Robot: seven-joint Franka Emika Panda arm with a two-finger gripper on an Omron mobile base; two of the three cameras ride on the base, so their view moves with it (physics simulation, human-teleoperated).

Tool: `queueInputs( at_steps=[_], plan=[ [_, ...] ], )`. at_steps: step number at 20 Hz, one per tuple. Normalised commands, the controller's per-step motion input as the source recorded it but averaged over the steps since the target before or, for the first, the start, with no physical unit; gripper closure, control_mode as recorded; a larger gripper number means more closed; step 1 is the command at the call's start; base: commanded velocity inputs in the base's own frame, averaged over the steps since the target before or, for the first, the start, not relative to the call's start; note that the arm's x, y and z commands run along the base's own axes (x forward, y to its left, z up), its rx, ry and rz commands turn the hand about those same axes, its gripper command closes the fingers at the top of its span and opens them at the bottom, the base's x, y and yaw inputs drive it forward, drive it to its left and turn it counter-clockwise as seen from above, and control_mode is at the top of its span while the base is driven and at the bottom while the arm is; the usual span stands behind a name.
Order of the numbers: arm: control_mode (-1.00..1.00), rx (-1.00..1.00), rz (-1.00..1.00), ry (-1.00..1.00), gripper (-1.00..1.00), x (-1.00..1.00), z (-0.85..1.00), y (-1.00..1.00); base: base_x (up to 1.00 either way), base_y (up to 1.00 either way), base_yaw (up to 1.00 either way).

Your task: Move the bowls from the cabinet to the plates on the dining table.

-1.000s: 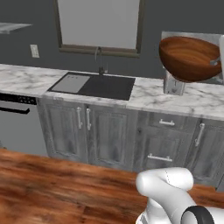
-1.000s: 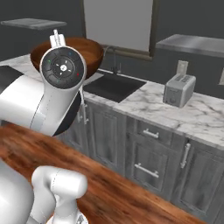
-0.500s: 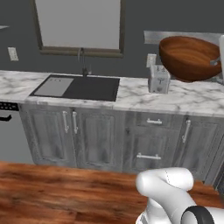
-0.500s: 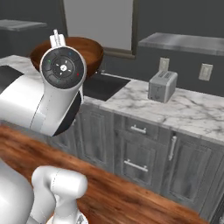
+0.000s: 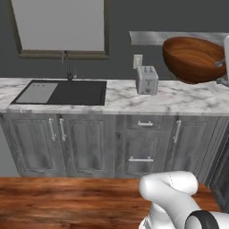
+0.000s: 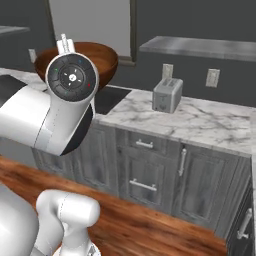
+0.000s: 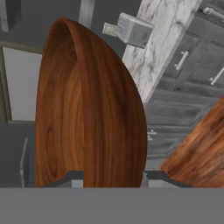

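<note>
Gripping brown bowl (image 7: 92,118), hand (image 7: 113,178) fingertips mostly cropped.

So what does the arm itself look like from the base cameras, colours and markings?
The arm is glossy white with rounded, tube-like links and dark grey bands at the joints. One joint ends in a round dark cap with a white ring, a small white centre mark and tiny coloured dots. In the hand view the gripper has two small dark grey fingertips. No cables are visible.
</note>
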Motion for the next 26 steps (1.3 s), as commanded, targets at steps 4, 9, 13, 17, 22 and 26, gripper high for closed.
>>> queueInputs(
  at_steps=[4, 9, 13, 17, 22, 26],
  plan=[
    [1.0, 0.0, 0.0, 0.0, 1.0, 0.0, 0.0, 0.0, 0.0, 0.0, -0.25],
    [1.0, 0.0, 0.0, 0.0, 1.0, 0.0, 0.0, 0.0, 0.0, 0.0, -0.25],
    [1.0, 0.0, 0.0, 0.0, 1.0, 0.0, 0.0, 0.0, 0.0, 0.0, -0.25],
    [1.0, 0.0, 0.0, 0.0, 1.0, 0.0, 0.0, 0.0, 0.0, 0.0, -0.25],
    [1.0, 0.0, 0.0, 0.0, 1.0, 0.0, 0.0, 0.0, 0.0, 0.0, -0.25],
    [1.0, 0.0, 0.0, 0.0, 1.0, 0.0, 0.0, 0.0, 0.0, 0.0, -0.25]
  ],
)
